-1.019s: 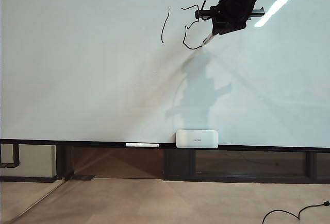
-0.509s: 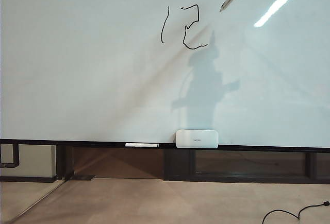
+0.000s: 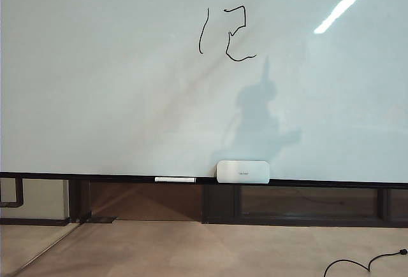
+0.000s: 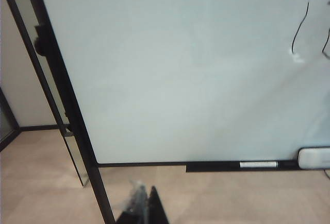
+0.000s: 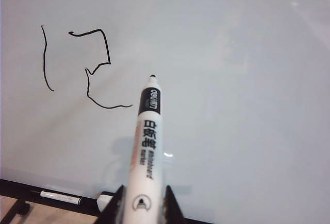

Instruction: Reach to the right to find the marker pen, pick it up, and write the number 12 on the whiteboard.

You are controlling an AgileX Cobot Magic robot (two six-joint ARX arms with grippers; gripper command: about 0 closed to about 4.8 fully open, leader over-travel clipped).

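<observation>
While gripped (right claw (image 5: 140, 203)): marker pen (image 5: 146, 141).

Dark ledge (image 3: 95, 177) under the whiteboard (image 3: 115, 99) carries a slim white stick (image 3: 175, 179) beside a white rounded box (image 3: 243, 171).

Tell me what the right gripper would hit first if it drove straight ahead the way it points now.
Probably the whiteboard. The right gripper is shut on the marker pen, so the pen's tip would touch first, on bare board beside the number 12. The gap is hard to judge.
</observation>
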